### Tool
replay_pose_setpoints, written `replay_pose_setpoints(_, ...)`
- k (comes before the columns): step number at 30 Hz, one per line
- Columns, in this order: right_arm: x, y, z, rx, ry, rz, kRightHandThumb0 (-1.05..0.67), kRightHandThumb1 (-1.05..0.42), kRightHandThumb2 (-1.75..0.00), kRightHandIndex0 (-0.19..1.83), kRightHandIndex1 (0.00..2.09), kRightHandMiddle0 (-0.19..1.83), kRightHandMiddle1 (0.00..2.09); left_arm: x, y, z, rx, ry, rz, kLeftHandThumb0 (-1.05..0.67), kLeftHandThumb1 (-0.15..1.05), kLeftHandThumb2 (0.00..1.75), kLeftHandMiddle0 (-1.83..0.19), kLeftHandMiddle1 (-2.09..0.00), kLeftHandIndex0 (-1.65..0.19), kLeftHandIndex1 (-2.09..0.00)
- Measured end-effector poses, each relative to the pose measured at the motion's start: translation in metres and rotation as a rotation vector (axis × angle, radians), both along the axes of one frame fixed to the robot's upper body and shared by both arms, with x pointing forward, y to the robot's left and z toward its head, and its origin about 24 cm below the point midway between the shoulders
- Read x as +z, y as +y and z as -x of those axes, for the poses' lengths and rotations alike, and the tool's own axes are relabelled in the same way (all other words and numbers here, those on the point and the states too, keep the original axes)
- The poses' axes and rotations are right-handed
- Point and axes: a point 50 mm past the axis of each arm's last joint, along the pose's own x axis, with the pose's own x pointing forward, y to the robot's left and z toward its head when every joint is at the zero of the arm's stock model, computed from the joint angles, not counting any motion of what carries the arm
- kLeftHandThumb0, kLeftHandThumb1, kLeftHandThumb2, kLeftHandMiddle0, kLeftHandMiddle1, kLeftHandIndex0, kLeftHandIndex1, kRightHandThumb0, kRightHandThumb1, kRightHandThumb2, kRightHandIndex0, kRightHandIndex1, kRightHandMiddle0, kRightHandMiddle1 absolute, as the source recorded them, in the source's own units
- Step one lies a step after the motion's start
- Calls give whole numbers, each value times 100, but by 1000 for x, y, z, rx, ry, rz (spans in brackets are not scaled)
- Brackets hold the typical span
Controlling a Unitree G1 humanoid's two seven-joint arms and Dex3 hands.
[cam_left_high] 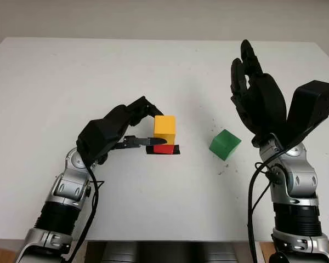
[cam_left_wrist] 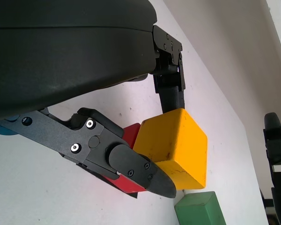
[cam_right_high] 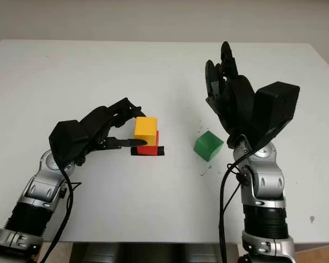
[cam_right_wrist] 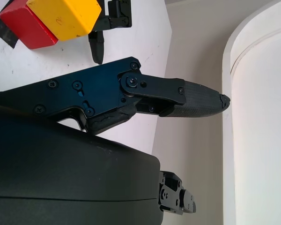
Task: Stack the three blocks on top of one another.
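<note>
A yellow block (cam_left_high: 164, 126) sits on a red block (cam_left_high: 164, 148), a little off-centre, over a black tape mark (cam_left_high: 175, 150) near the table's middle. My left hand (cam_left_high: 145, 127) comes in from the left and is closed around the yellow block. One finger (cam_left_wrist: 171, 91) is at the block's far side and the thumb (cam_left_wrist: 140, 168) is at its near lower edge beside the red block. A green block (cam_left_high: 225, 144) lies alone on the table to the right. My right hand (cam_left_high: 256, 96) is open and raised above the table, just right of the green block.
The white table (cam_left_high: 71, 76) stretches wide on the left and at the back. Small dark specks (cam_left_high: 222, 170) dot the surface near the green block.
</note>
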Motion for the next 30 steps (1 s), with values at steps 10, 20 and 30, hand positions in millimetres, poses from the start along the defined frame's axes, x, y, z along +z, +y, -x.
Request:
replay_pose_setpoints(10, 0, 0, 1, -2, 0, -1, -71, -105, -56, -19, 0, -19, 0, -1, -1, -2, 5, 2, 10, -46, 93, 5, -21, -5, -26, -134)
replay_pose_setpoints(20, 0, 0, 1, 1, 0, -3, -71, -105, -56, -19, 0, -19, 0, -4, 0, -1, -56, 90, -26, -67, 91, 5, 16, -2, -6, -11)
replay_pose_setpoints(30, 0, 0, 1, -1, 0, -1, -71, -105, -57, -19, 0, -19, 0, 0, 3, 1, -146, 131, -38, -70, 89, 5, 19, 0, 3, -4)
